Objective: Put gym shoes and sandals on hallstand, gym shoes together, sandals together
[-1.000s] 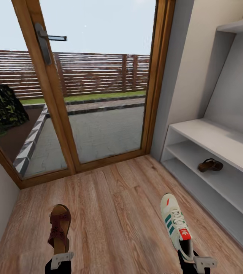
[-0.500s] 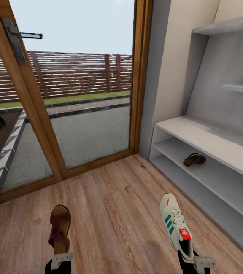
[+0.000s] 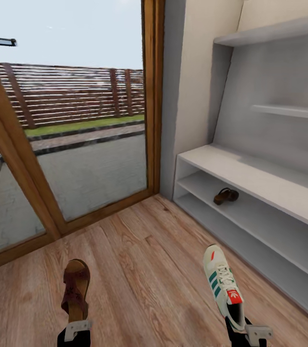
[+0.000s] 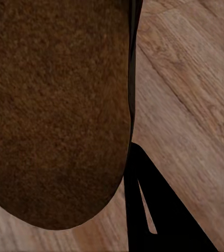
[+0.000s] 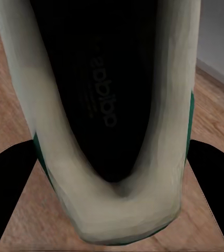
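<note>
My left gripper (image 3: 78, 328) is shut on the heel end of a brown sandal (image 3: 75, 288), held above the corridor floor (image 3: 149, 270). The left wrist view looks close onto that sandal (image 4: 54, 105), with one dark finger (image 4: 159, 215) beside it. At the lower right, my right gripper (image 3: 248, 332) is shut on the heel of a white gym shoe (image 3: 222, 281) with green stripes. Up close, the gym shoe (image 5: 112, 105) sits between both fingers (image 5: 7, 199). A second sandal (image 3: 226, 195) lies on the middle shelf of the pale grey hallstand (image 3: 250, 174) at the right.
A glass door in a wooden frame (image 3: 152, 96) stands ahead on the left, with a garden behind it. Grey wall shelves (image 3: 288, 112) rise above the hallstand. Open wood floor lies between me and the rack.
The whole head view has swung to the right: the door slid left and more of the hallstand came into view. Both grippers keep their shoes at the same spots in the picture.
</note>
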Motion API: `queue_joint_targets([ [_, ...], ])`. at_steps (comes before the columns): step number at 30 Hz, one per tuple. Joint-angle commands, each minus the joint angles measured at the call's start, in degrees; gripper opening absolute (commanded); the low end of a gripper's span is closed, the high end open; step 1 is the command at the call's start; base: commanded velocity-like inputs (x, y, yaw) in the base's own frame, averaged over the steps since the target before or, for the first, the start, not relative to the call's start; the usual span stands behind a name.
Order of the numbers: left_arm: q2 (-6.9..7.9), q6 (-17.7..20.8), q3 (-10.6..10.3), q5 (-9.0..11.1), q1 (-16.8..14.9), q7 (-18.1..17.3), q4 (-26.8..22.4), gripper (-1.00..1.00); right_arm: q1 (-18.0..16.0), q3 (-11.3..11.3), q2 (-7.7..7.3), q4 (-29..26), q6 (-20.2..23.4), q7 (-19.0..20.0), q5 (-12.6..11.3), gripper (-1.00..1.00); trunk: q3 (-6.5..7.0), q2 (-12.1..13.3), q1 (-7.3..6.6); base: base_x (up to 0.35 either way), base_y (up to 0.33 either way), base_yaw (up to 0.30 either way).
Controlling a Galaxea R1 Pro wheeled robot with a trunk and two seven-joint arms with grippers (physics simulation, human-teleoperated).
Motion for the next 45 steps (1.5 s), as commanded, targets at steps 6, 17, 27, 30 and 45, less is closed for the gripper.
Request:
queue_joint_targets([
  [6,-0.07,-0.1,0.5,-0.5,0.0,-0.4,-0.1,-1.00,-0.1,-0.5,0.08,0.0,-0.2,0.4,0.4,-1.00,-0.05,0.0,-0.01,0.000,0.000,-0.264],
  [17,-0.07,-0.1,0.5,-0.5,0.0,-0.5,-0.3,-1.00,-0.1,-0.5,0.09,0.1,-0.2,0.4,0.4,-1.00,-0.05,0.0,-0.01,0.000,0.155,-0.264],
  [27,-0.07,-0.1,0.5,-0.5,0.0,-0.5,-0.2,-1.00,-0.1,-0.5,0.15,1.1,-0.2,0.4,0.4,-1.00,-0.05,0.0,-0.01,0.017,0.249,-0.264],
  [30,-0.07,-0.1,0.5,-0.5,0.0,-0.5,-0.2,-1.00,-0.1,-0.5,0.17,1.3,-0.2,0.4,0.3,-1.00,-0.05,0.0,-0.01,0.028,0.059,-0.265],
  [45,-0.07,-0.2,0.5,-0.5,0.0,-0.6,-0.2,-1.00,-0.1,-0.5,0.18,1.4,-0.2,0.4,0.3,-1.00,-0.05,0.0,-0.01,0.002,0.004,-0.265],
])
